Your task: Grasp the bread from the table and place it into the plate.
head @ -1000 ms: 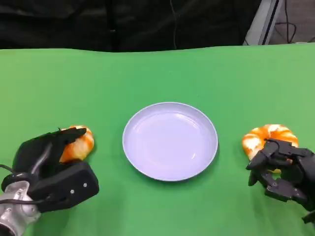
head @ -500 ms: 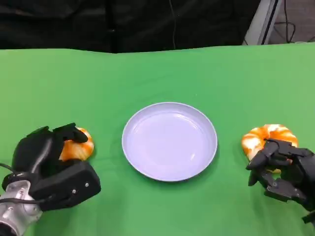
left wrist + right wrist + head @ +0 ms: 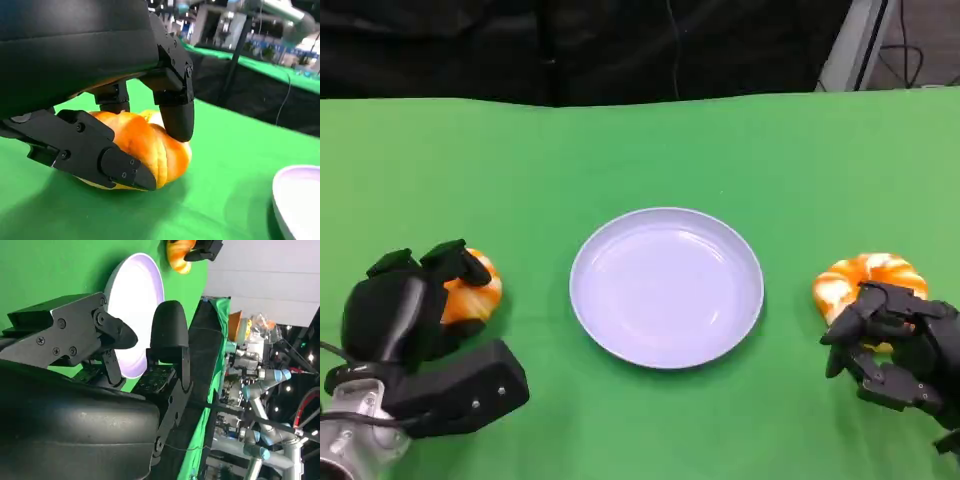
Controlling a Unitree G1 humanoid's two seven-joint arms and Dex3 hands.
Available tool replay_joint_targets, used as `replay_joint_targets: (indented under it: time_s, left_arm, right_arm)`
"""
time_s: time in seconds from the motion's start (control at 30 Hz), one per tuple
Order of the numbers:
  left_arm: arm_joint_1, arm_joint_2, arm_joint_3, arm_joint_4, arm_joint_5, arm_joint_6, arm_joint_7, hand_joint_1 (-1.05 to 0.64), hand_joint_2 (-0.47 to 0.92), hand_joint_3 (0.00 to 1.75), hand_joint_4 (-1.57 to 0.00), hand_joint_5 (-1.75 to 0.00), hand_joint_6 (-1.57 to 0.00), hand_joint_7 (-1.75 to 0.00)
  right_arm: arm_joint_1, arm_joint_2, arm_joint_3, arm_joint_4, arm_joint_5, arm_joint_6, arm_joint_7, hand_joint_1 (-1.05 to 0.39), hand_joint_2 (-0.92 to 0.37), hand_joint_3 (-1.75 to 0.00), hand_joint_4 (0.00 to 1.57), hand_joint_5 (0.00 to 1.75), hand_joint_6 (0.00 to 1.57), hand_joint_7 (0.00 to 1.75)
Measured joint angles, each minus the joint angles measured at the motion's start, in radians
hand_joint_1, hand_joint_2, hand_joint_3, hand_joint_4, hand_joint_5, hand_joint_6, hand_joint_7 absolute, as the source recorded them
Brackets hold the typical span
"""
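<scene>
Bread: two orange-and-white glazed ring-shaped pieces on green table cloth (image 3: 640,140). Left bread piece (image 3: 472,290) lies near-left, well apart from round pale lavender plate (image 3: 666,287) at centre. Left hand (image 3: 405,305) sits over it; left wrist view shows black fingers (image 3: 172,105) and thumb closed around bread, which rests on cloth. Right bread piece (image 3: 865,282) lies to right of plate, apart from it. Right hand (image 3: 895,345) at its near edge, fingers curled; contact w/ bread can't be told. Plate holds nothing.
</scene>
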Motion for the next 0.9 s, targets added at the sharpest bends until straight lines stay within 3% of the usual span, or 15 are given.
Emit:
replay_joint_targets:
  time_s: [0.33,0.67,0.9]
  left_arm:
    - [0.018,0.009,-0.005,-0.091,0.031,-0.033,0.061,-0.04,0.92,0.25,-0.57,-1.71,-0.72,-1.29]
    - [0.093,0.038,0.005,-0.287,0.040,-0.026,0.060,-0.07,0.92,0.25,-0.57,-1.70,-0.73,-1.28]
    - [0.112,0.041,0.011,-0.318,0.040,-0.010,0.050,-0.07,0.92,0.25,-0.58,-1.70,-0.73,-1.27]
  right_arm:
    - [-0.001,0.000,0.000,0.002,0.000,0.003,0.001,0.07,-0.75,-0.81,0.81,1.50,0.85,1.09]
    - [-0.006,0.000,0.000,0.008,-0.002,-0.002,-0.003,0.06,-0.75,-0.81,0.82,1.50,0.85,1.10]
    - [-0.006,0.000,0.000,0.009,-0.002,-0.002,-0.003,0.06,-0.75,-0.81,0.82,1.50,0.85,1.10]
